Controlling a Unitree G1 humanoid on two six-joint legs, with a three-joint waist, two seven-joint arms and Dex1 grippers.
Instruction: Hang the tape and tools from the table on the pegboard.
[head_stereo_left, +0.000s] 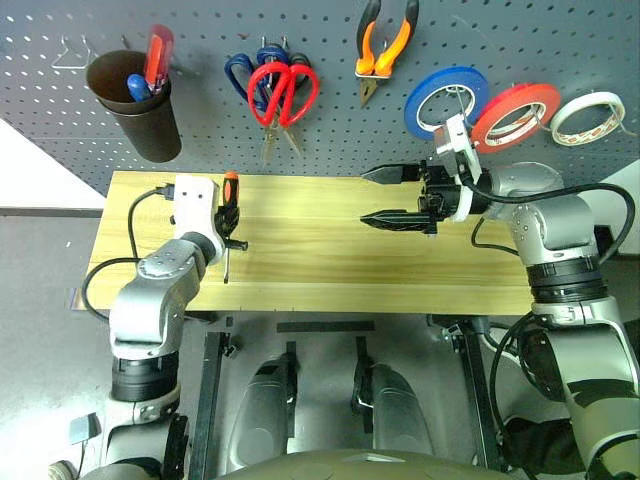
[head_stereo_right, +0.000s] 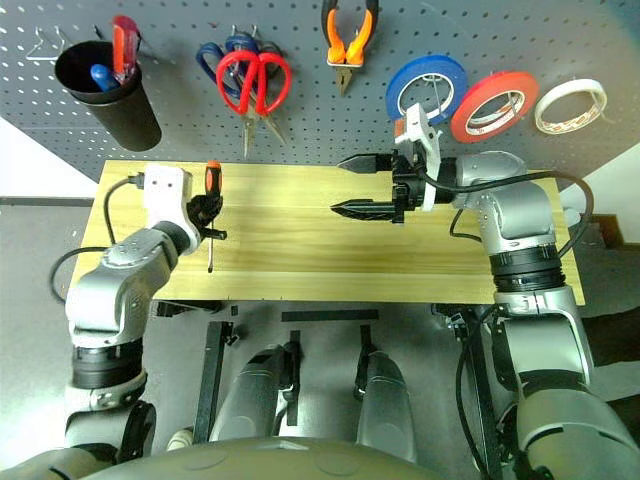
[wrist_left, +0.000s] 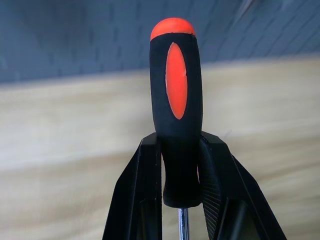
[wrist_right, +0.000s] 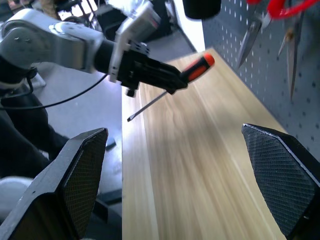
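My left gripper (head_stereo_left: 228, 228) is shut on the black-and-orange handle of the screwdriver (head_stereo_left: 229, 198), held just above the left part of the wood table (head_stereo_left: 320, 255). The thin shaft points back toward me, and the handle (wrist_left: 176, 100) stands up between the fingers. My right gripper (head_stereo_left: 386, 196) hovers open over the table's right half, pointing left, with nothing in it. On the pegboard (head_stereo_left: 330, 140) hang the red-handled scissors (head_stereo_left: 283, 92), the orange-and-black pliers (head_stereo_left: 385, 45) and the whitish tape ring (head_stereo_left: 588, 117).
A black cup (head_stereo_left: 135, 110) holding a red and a blue screwdriver hangs at the board's left, beside a bare wire hook (head_stereo_left: 70, 52). Blue-handled scissors (head_stereo_left: 250, 70) hang behind the red ones. A blue roll (head_stereo_left: 446, 100) and a red roll (head_stereo_left: 516, 115) hang right.
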